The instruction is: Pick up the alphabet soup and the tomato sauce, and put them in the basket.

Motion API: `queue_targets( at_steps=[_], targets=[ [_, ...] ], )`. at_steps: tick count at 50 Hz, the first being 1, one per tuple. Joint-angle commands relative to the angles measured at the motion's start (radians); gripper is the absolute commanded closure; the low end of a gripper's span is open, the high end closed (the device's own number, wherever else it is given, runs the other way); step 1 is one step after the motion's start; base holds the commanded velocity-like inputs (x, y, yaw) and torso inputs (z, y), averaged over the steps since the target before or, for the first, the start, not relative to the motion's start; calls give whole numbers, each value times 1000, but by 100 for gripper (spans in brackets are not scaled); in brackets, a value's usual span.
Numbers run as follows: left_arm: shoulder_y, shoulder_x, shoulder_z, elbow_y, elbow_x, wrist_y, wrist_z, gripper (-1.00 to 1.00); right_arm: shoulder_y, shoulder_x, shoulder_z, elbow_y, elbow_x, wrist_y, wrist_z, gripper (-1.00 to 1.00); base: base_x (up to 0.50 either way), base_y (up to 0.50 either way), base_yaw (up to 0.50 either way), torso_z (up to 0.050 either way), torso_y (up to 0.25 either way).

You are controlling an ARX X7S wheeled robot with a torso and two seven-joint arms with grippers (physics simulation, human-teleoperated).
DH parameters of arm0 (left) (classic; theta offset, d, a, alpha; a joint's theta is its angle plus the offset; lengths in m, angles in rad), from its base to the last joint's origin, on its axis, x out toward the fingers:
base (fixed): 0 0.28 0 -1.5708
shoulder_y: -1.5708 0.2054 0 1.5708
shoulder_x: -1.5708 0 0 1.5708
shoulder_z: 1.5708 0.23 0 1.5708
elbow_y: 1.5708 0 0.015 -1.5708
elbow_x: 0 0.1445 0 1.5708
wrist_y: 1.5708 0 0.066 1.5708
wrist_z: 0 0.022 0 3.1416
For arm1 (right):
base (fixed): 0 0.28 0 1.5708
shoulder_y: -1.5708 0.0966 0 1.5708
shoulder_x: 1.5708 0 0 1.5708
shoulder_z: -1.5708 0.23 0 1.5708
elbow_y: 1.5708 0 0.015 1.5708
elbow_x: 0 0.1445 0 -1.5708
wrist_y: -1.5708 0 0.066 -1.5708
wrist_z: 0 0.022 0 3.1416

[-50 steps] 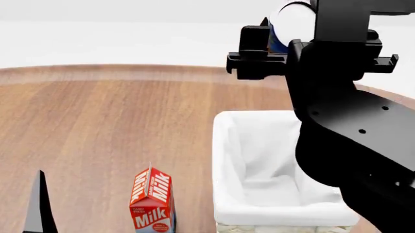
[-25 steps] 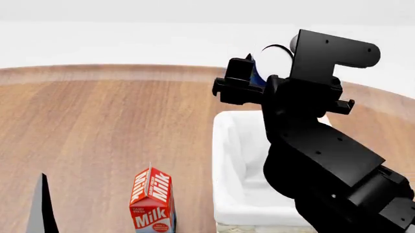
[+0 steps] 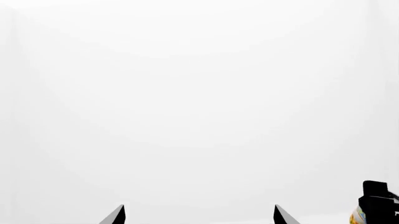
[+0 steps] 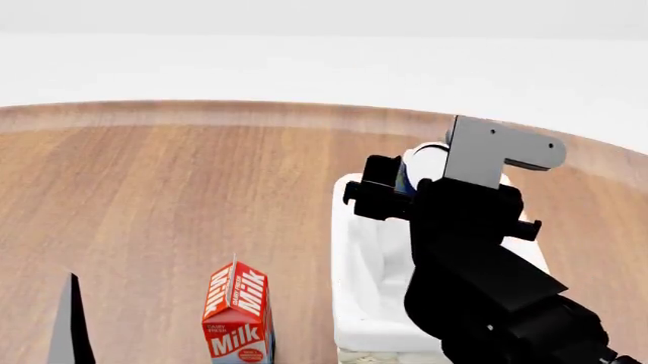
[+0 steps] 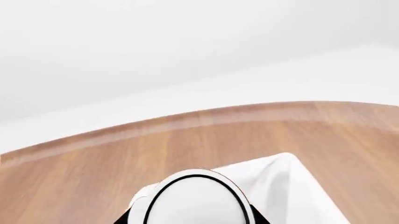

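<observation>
My right gripper (image 4: 417, 182) is shut on the alphabet soup (image 4: 427, 158), a can with a white top and a sliver of blue label. It hangs over the far end of the basket (image 4: 350, 258), whose white liner shows beneath it. In the right wrist view the can's white top (image 5: 198, 200) fills the space between the jaws, with the basket liner (image 5: 293, 186) behind it. The left gripper (image 3: 199, 217) is open and holds nothing. One of its fingertips (image 4: 71, 326) shows low at the left of the head view. The tomato sauce is out of view.
A red milk carton (image 4: 238, 311) stands upright on the wooden table (image 4: 152, 189), left of the basket's near corner. The table's curved far edge (image 4: 202, 106) meets a white background. My right arm hides the basket's right side.
My right arm has come down with the can, from high above the basket's far rim to just over its far end. The left gripper and milk carton stay put.
</observation>
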Motion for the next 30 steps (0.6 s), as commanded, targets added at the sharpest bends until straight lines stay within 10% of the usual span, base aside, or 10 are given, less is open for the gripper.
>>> queue_targets(
  at_steps=[1,30],
  targets=[
    [2,2,11,-21,7,16,1,-100,-37,-21,7,64,-36,24,-17,100,0,0,0,0,0],
    [-4,-1,16,-26,2,15,-3,-100,-134,-52,6,199,-29,-1,-84,100,0,0,0,0,1]
  ],
)
